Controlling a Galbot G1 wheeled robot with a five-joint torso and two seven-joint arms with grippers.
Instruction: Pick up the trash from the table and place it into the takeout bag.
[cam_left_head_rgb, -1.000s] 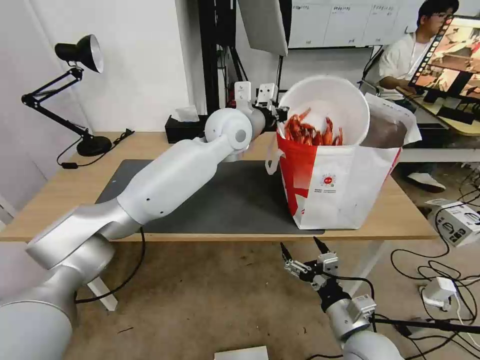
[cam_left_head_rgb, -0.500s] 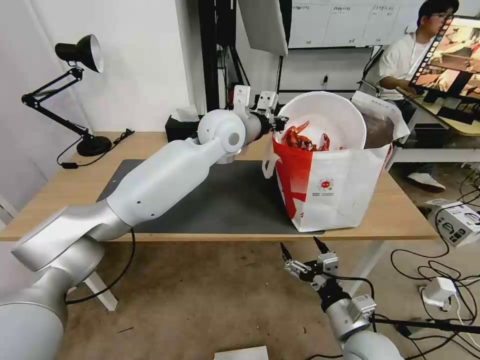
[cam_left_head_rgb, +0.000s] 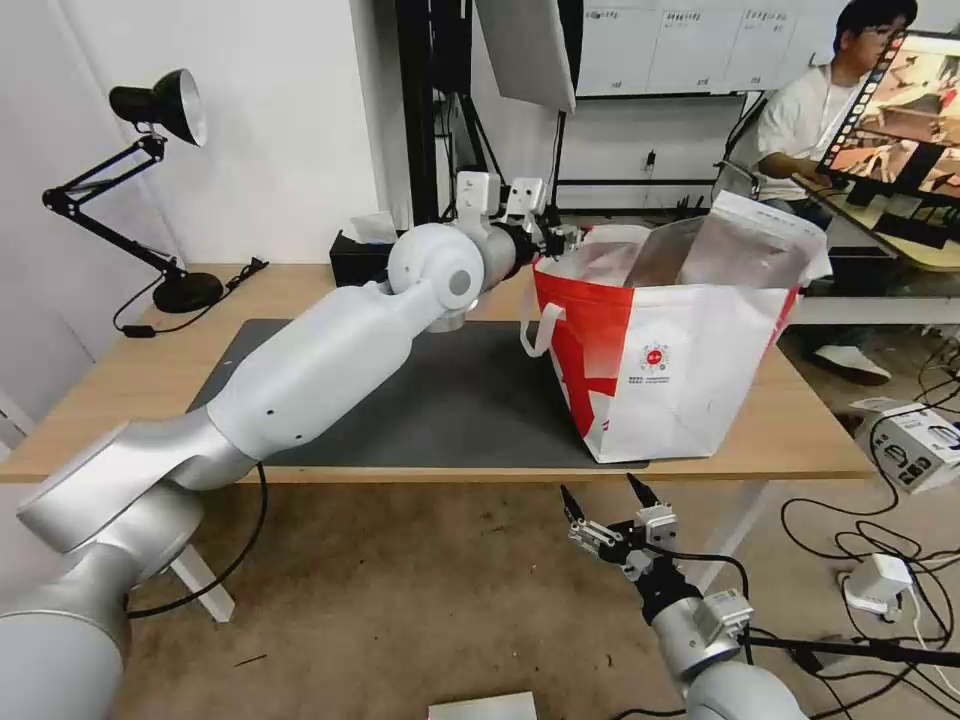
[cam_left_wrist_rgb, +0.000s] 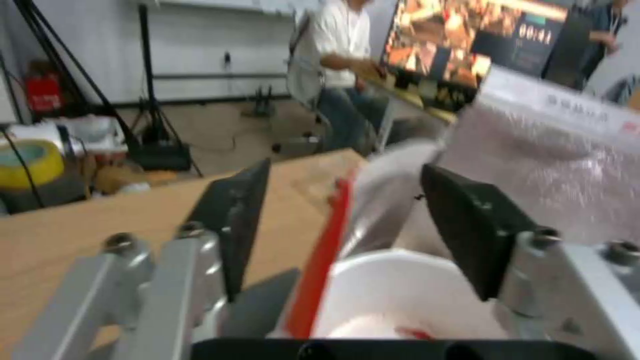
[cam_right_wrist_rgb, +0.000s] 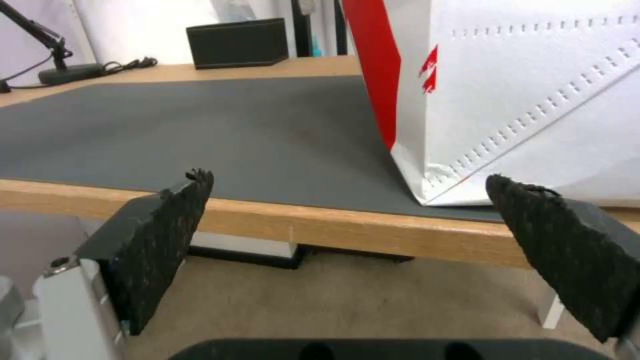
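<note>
The takeout bag (cam_left_head_rgb: 680, 370) stands open on the right part of the table's dark mat (cam_left_head_rgb: 460, 400), foil lining showing. My left gripper (cam_left_head_rgb: 557, 240) hovers at the bag's far-left top rim, open. In the left wrist view the gripper (cam_left_wrist_rgb: 343, 170) has the bag's red edge (cam_left_wrist_rgb: 320, 260) running between its spread fingers, and the white bowl (cam_left_wrist_rgb: 400, 295) sits below inside the bag with a red scrap in it. My right gripper (cam_left_head_rgb: 600, 490) hangs open in front of the table's front edge (cam_right_wrist_rgb: 333, 230), holding nothing (cam_right_wrist_rgb: 347, 180), facing the bag's lower corner (cam_right_wrist_rgb: 533, 90).
A black tissue box (cam_left_head_rgb: 365, 255) stands at the back of the table (cam_left_head_rgb: 300, 285), and a black desk lamp (cam_left_head_rgb: 160, 110) at its back left. Cables and small boxes (cam_left_head_rgb: 915, 440) lie on the floor to the right.
The bowl of crayfish shells, held tilted over the bag's mouth, has gone down inside the bag. My left gripper has let go of it. The right arm has not moved.
</note>
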